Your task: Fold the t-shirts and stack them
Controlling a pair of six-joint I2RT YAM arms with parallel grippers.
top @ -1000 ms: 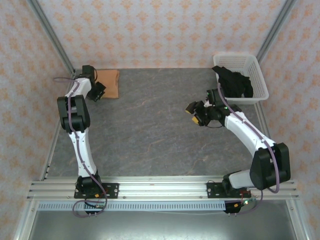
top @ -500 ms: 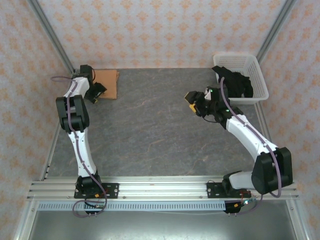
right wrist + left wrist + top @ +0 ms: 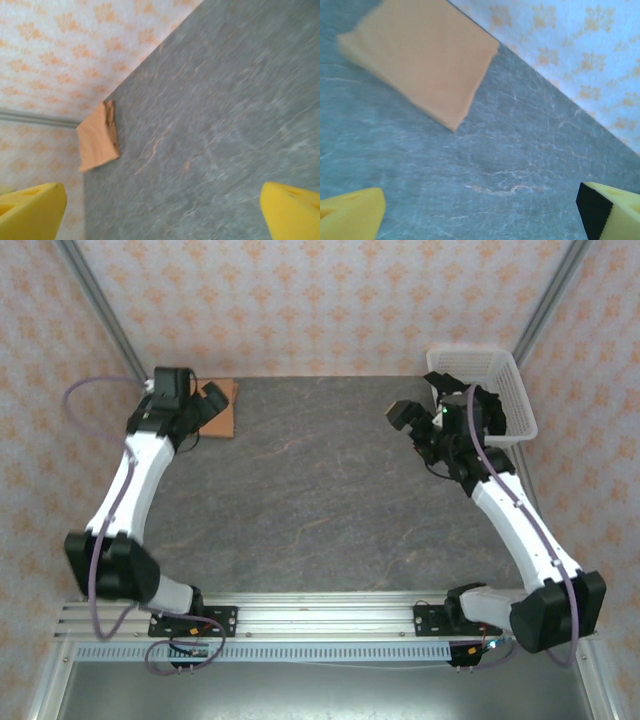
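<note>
The orange t-shirt (image 3: 225, 410) lies folded flat in the table's far left corner; it also shows in the left wrist view (image 3: 420, 55) and, small and far off, in the right wrist view (image 3: 96, 139). My left gripper (image 3: 208, 402) hovers at its near edge, open, its yellow fingers (image 3: 350, 215) wide apart over bare table with nothing between them. The black t-shirt (image 3: 492, 408) lies crumpled in the white basket (image 3: 500, 362), partly hidden by my right arm. My right gripper (image 3: 404, 416) hangs open just left of the basket, empty, fingers (image 3: 295, 210) spread.
The grey stone-patterned tabletop (image 3: 300, 490) spreads between the arms. Patterned walls and metal frame posts (image 3: 100, 310) close in the back and sides. The aluminium base rail (image 3: 320, 620) runs along the near edge.
The left arm has swung its elbow out and down, its gripper staying by the orange shirt. The right gripper has moved back and right toward the basket.
</note>
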